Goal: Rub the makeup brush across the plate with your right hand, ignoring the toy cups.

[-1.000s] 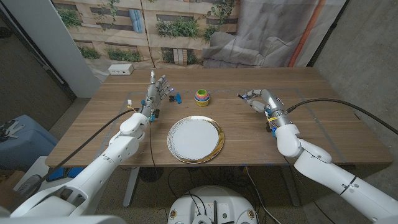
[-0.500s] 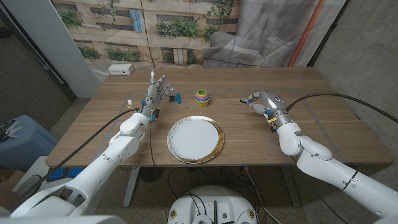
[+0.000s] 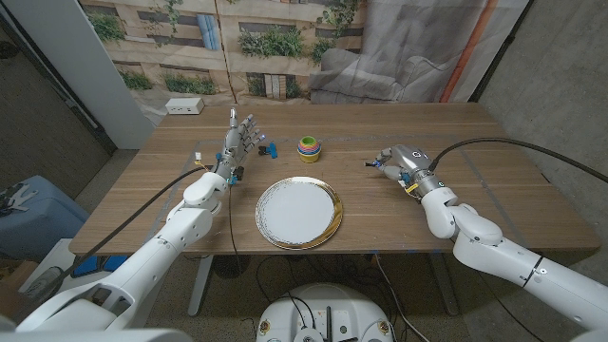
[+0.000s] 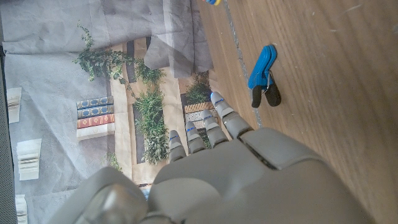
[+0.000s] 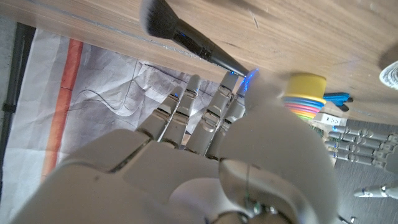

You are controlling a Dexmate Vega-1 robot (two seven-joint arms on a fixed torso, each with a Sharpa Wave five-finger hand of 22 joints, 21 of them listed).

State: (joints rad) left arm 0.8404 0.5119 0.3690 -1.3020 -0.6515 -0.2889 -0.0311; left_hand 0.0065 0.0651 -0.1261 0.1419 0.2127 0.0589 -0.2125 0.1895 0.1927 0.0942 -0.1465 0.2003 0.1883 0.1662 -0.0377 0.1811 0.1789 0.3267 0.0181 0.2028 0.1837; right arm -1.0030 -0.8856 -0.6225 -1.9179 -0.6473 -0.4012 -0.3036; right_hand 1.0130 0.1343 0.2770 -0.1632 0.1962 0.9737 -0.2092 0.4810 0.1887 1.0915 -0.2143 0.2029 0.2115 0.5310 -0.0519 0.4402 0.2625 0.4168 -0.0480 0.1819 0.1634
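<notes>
Holding the makeup brush (image 5: 186,38) pinched in the fingers of the right hand (image 3: 400,161), above the table toward its right half, bristle end poking out past the fingertips. Reads as the put-down step: next calls for lowering the brush to the table right of the plate (image 3: 299,212) near the table's front edge at the middle, well apart from the hand, and letting go, steering clear of the toy cups (image 3: 309,147) farther back.

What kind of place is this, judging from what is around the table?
Probably a robot test room rather than a home: a printed backdrop of bookshelves and plants hangs behind the wooden table, with a grey drape and bare cables.
</notes>
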